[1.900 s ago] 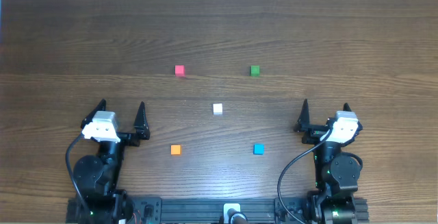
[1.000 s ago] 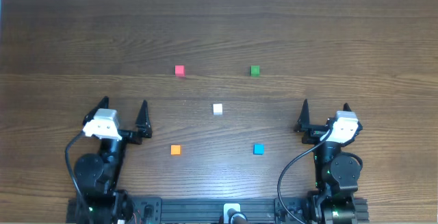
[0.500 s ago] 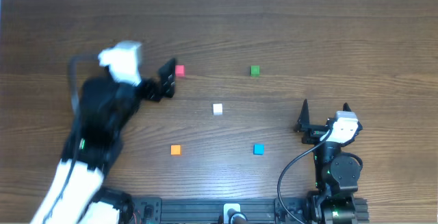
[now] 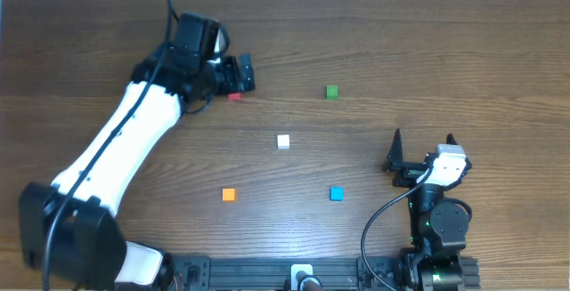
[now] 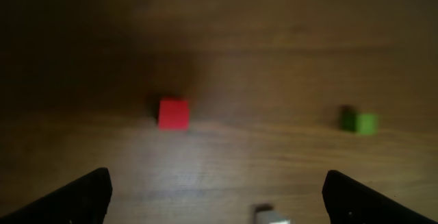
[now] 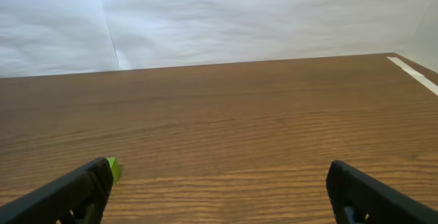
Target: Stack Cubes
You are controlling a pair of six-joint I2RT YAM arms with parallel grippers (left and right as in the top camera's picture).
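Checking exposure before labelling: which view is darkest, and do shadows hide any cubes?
Left wrist view: darkest, the table fading to near black past the red cube, yet it and the green cube read clearly. Top view: evenly lit. Right wrist view: bright, no heavy shadows.

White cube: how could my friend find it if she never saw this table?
On the brown wooden table, five small cubes lie apart. The small white cube sits in the middle of them. It is the only white one; around it are a red cube, a green cube, an orange cube and a blue cube.
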